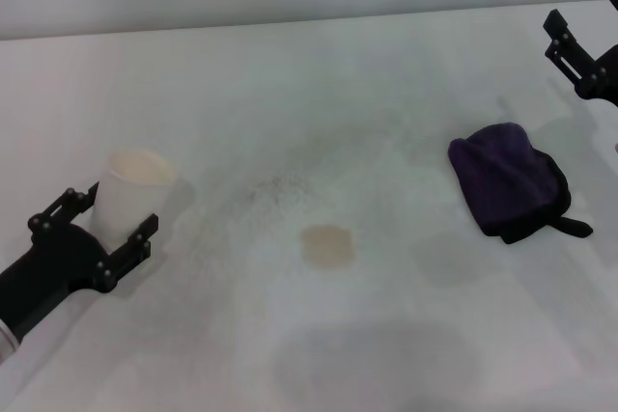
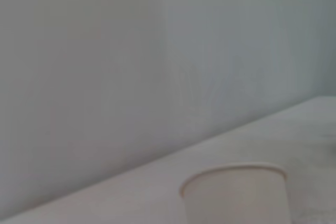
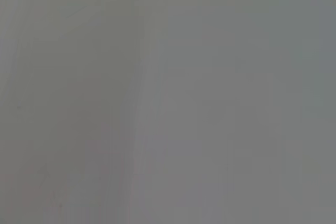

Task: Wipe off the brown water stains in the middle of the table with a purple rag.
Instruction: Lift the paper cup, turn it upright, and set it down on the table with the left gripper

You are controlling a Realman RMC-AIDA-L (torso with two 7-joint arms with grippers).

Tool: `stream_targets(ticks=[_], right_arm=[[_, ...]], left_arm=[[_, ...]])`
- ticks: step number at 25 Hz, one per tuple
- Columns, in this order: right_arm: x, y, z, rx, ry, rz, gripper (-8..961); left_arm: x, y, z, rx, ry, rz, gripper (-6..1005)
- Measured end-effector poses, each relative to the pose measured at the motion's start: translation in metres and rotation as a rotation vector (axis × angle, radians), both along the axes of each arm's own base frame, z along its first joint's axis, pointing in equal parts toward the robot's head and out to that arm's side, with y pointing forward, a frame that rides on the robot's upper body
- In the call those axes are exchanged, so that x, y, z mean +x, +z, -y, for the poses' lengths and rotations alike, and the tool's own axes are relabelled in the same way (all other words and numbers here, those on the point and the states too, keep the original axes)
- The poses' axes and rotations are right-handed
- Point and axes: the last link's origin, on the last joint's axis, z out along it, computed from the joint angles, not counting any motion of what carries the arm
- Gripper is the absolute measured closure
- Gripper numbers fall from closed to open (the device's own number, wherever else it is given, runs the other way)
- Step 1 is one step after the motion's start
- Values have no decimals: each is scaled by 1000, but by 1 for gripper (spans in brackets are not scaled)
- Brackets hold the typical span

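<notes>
The brown water stain is a small pale tan patch in the middle of the white table. The purple rag lies bundled on the table to the right of the stain, its black tail pointing right. My right gripper is open and empty at the far right edge, beyond the rag and apart from it. My left gripper is partly closed at the front left, its fingers on either side of a white paper cup's base. The right wrist view shows only blank grey.
The white paper cup is held upright by my left gripper at the left of the table; it also shows in the left wrist view close ahead. A pale wall runs behind the table's far edge. Faint grey specks lie above the stain.
</notes>
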Motion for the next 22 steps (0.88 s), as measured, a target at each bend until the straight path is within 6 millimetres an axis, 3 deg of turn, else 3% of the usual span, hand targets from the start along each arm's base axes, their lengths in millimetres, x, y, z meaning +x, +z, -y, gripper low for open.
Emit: stream_targets(ticks=[11,22], right_arm=[[0,-1,1,-1,-3,-3,92],[1,-3,-1,-9,-13,-1,92]], left_arm=[[-11,-6,6,-11,64,-28,270],[-17,-10,31,6,40,-53,271]])
